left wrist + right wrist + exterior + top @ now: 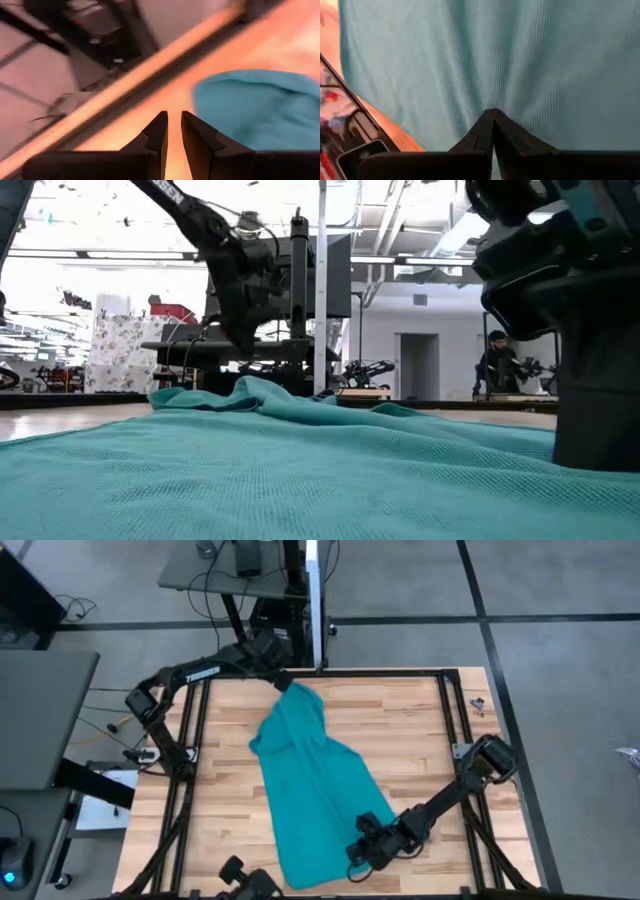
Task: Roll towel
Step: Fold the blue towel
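The teal towel [315, 790] lies spread on the wooden worktop [410, 740], long and a little slanted, with its far end bunched up near the back rail of the black frame [452, 715] and its near end flat, close to the front edge. It is not rolled at all yet.

The right claw [362, 848] sits on the near end of the towel, on its right border. Its fingers are clenched, and the cloth puckers into folds just at the tips, so I judge it is pinching a bit of fabric there, probably to pull this end tight or to start turning it over. Whether cloth is really between the fingers, I cannot tell.

The left claw [285, 683] is at the far bunched end, just beside the towel. Its fingers [157, 131] stand almost together with only a thin gap, and nothing is between them; the cloth lies next to them.

On both sides of the towel there is bare wood up to the frame, so a roll has room to travel along the length.
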